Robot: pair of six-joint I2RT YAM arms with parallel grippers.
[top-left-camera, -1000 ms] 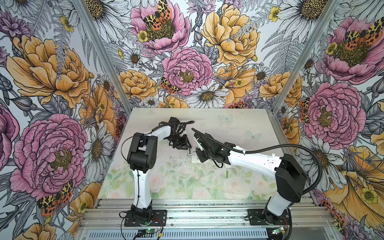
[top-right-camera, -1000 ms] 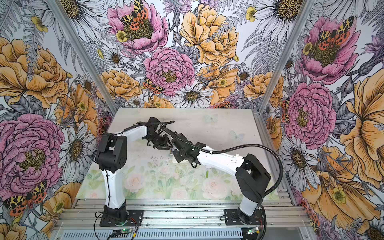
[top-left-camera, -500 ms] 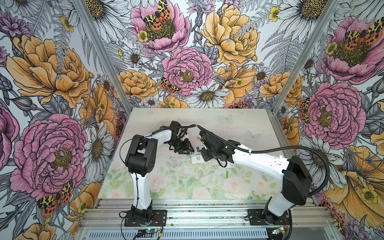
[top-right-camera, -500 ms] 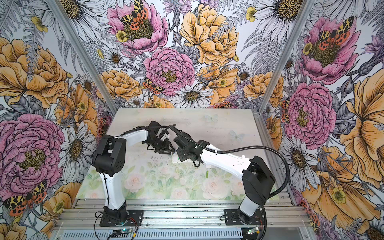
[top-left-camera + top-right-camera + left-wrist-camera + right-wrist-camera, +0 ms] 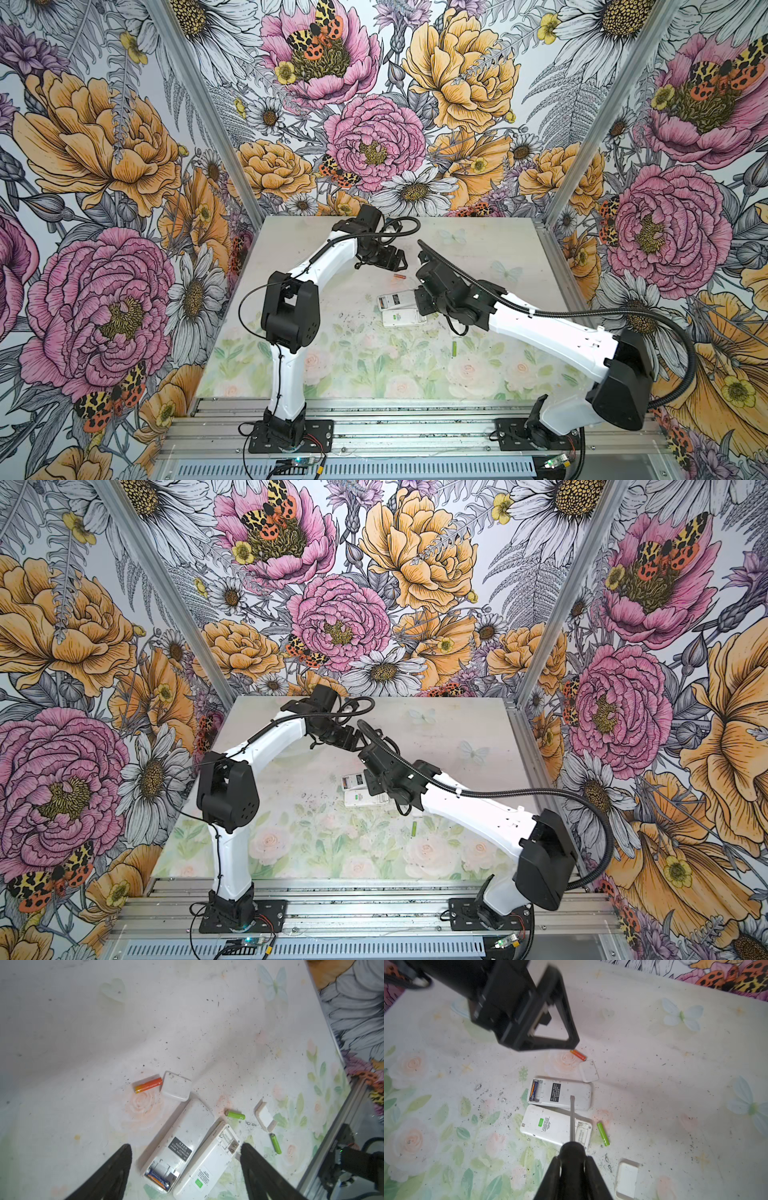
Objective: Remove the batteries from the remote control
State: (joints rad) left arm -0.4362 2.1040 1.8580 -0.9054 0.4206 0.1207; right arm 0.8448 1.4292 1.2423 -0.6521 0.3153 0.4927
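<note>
Two white remote controls lie face down side by side, compartments uncovered. One dark battery still sits in the labelled remote; the other remote's compartment is empty. An orange battery lies loose on the table, just beneath my left gripper, which is open and empty. Two green batteries rest beside the remotes. My right gripper is shut on a screwdriver, its shaft above the remotes.
Two white battery covers lie on the floral table, one by the orange battery, one near the green ones. The table is speckled with dark crumbs. Flowered walls close in three sides.
My left gripper has opened and drawn back from the remotes, and the orange battery now lies loose on the table. The right arm shifted slightly right, still gripping the screwdriver.
</note>
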